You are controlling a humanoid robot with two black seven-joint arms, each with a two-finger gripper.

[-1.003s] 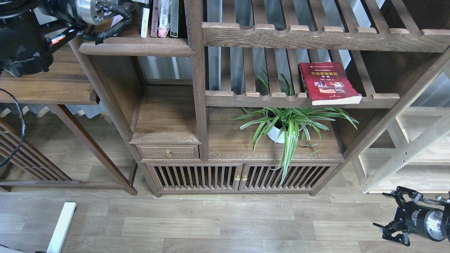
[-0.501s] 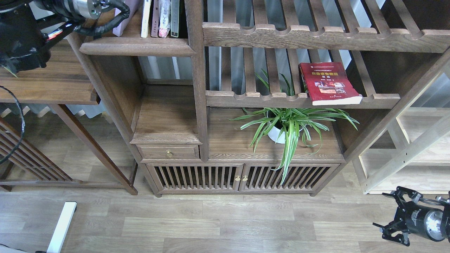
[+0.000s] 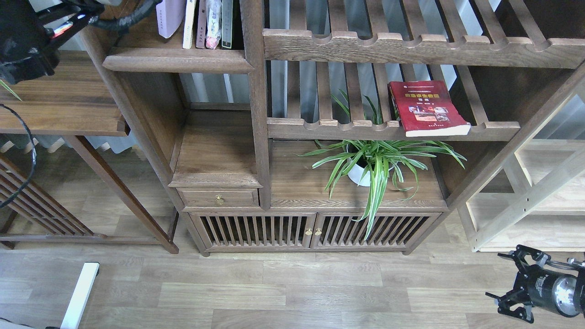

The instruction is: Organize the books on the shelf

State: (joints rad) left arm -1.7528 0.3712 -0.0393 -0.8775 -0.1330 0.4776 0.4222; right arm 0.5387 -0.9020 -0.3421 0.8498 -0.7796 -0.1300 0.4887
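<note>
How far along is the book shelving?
Done: a pale pink book stands with other books on the solid dark shelf at top left. In hand: nothing visible; the left gripper is out of frame and the right gripper hangs low near the floor. Left: the red book lies flat on the slatted rack.

The left arm has drawn up and left, uncovering a pale pink book on the shelf.

We see a wood-plank floor along the bottom, a dark cabinet at centre, and a paler bare-wood unit at right.
</note>
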